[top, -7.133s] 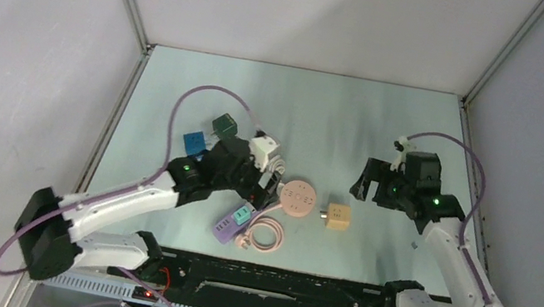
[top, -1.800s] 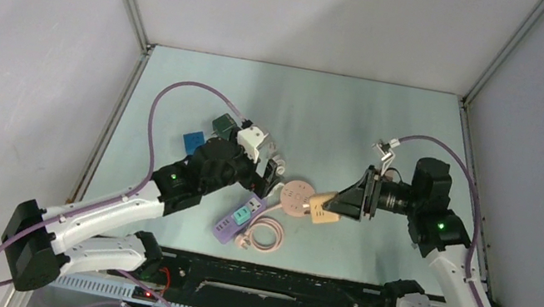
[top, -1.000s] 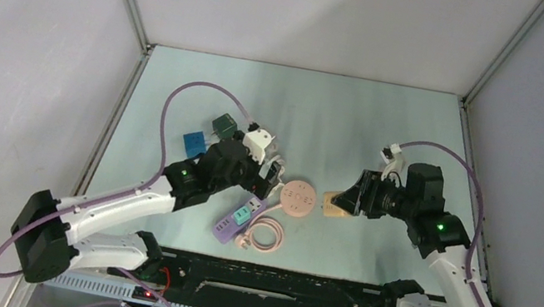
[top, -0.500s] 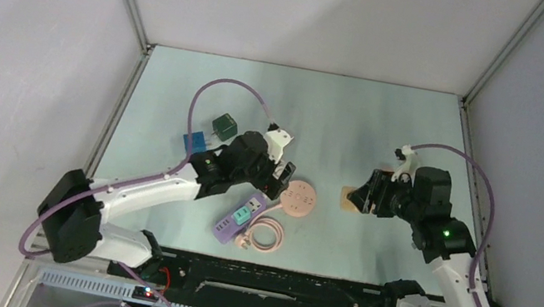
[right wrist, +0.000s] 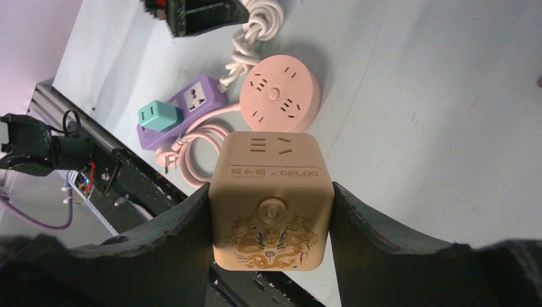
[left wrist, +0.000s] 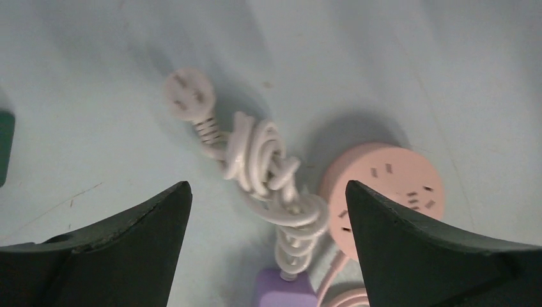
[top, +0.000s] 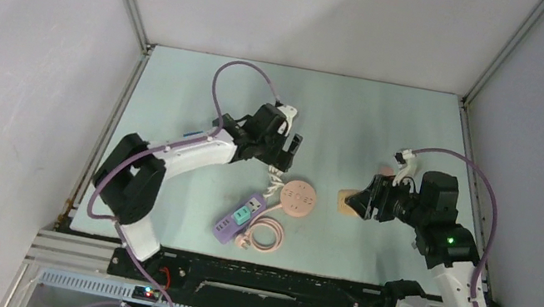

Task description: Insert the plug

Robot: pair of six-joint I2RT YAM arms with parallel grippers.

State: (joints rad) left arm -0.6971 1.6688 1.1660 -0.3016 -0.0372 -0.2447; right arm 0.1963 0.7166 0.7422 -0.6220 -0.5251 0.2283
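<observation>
My left gripper (left wrist: 265, 185) hung wide open and empty above the white plug (left wrist: 188, 94), which lay at the end of its knotted cord (left wrist: 262, 160) near the table (top: 392, 124) middle, beside the round pink socket (left wrist: 380, 185). My right gripper (right wrist: 270, 187) clamped the beige cube socket (right wrist: 271, 224) toward the right edge

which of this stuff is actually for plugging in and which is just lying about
In play, likely: white plug, cube socket in right end effector, open left end effector.
Lying about: round pink socket, purple strip, teal adapter, pink cord.
</observation>
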